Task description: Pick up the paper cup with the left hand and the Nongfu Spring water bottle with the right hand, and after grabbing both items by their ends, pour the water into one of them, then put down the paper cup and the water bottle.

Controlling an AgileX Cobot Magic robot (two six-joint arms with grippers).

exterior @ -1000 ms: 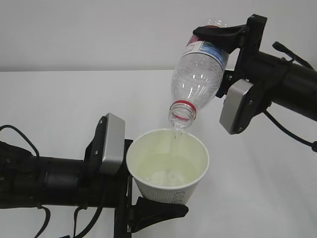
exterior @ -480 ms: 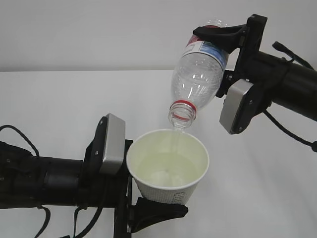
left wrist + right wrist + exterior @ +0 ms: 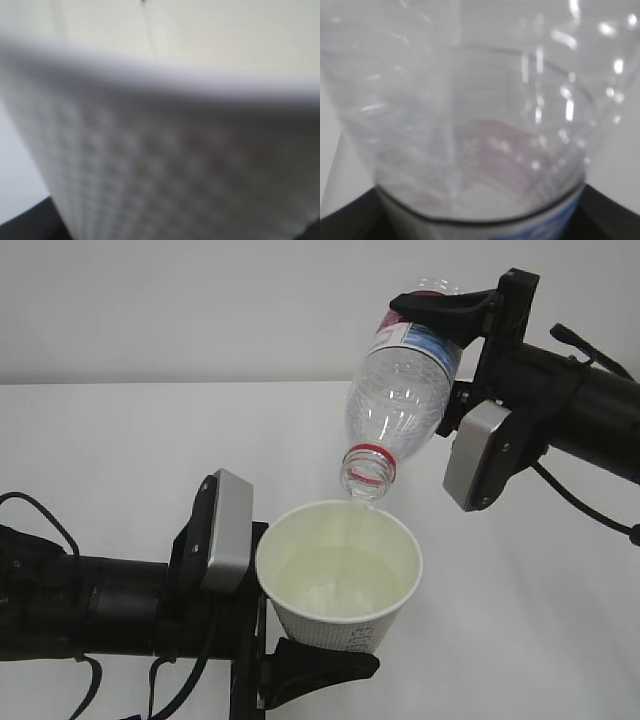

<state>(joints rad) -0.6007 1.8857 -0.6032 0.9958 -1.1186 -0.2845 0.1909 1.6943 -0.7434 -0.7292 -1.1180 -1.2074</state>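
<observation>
The white paper cup is held upright by its lower end in my left gripper, one black finger showing in front. Clear water lies in its cream inside. Up close in the left wrist view, the cup's ribbed wall is blurred. The Nongfu Spring water bottle hangs tilted mouth-down, its red neck ring and open mouth just above the cup's far rim. My right gripper is shut on its bottom end, by the label. The right wrist view is filled by the clear bottle.
Both arms hover over a white table with a plain white wall behind. Black cables trail from the left arm at the lower left edge. The right arm enters from the right.
Neither arm nor the bottle has moved. The bubbles and ripples in the cup's water have calmed, but the thin trickle at the bottle's mouth still runs.
</observation>
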